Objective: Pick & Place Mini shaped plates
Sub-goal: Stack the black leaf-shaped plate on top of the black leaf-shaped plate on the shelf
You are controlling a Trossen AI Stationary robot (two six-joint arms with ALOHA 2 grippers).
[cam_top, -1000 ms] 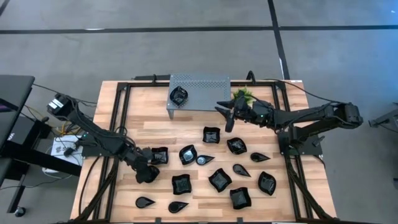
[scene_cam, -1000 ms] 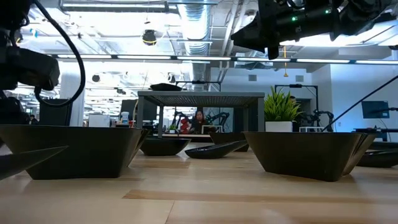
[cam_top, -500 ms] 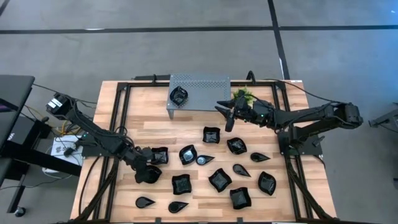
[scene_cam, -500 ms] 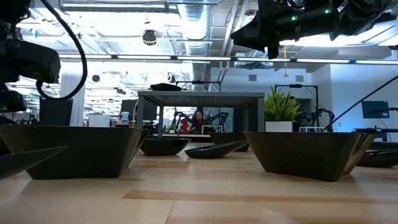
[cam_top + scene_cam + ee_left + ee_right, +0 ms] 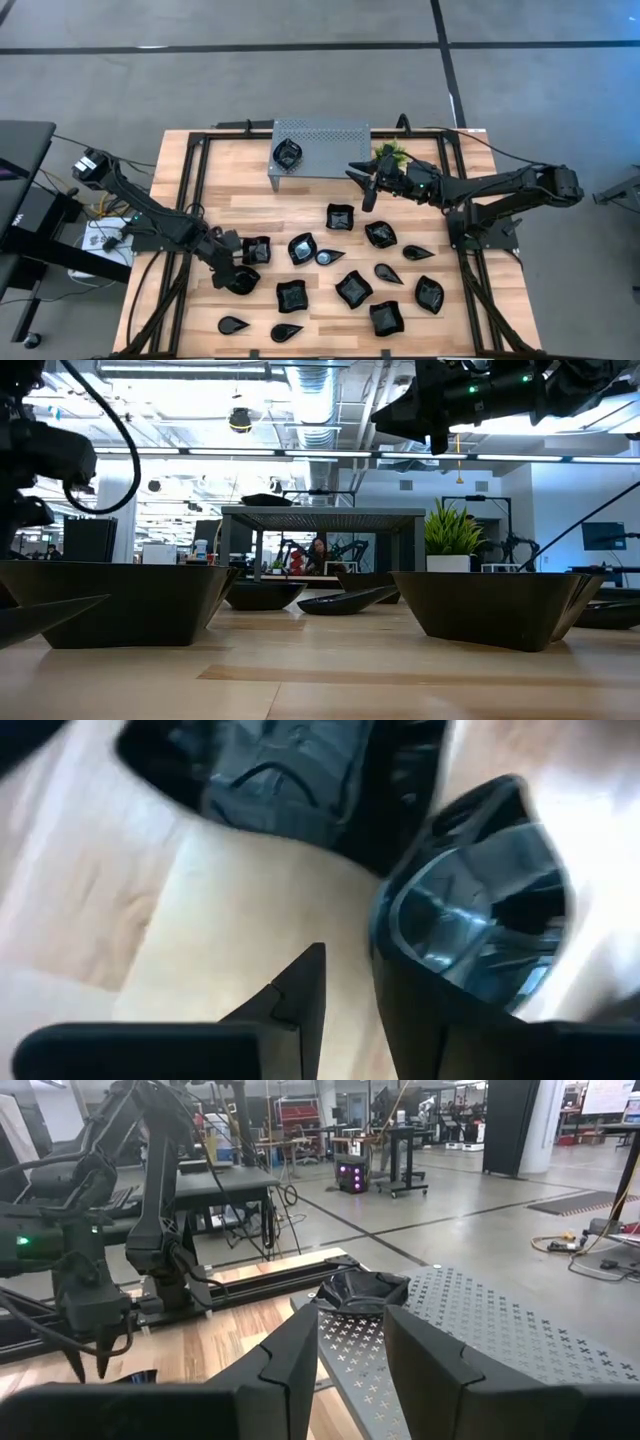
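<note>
progress is at an early stage. you have one plate (image 5: 287,154) on the grey perforated shelf (image 5: 340,135) at the back of the table (image 5: 260,205); the right wrist view shows it sitting near the shelf's edge. every other plate remains on the wood: a loose cluster of about a dozen across the middle and front, including a square plate (image 5: 340,216) just ahead of the shelf and two teardrops (image 5: 233,324) at the front edge.

your left gripper (image 5: 238,278) is low over the left end of the cluster. its wrist view shows a rounded plate (image 5: 470,910) with one finger (image 5: 295,995) outside the rim and the other at or inside it, jaws narrowly parted around the wall. i judge this a grasp in progress; you cannot tell from these views whether the plate is off the table.

your right gripper (image 5: 367,187) hangs above the table, between the shelf and the square plate, fingers apart and holding nothing. the plant (image 5: 392,153) stands beside the shelf.

remaining: nearly the whole set.
</note>
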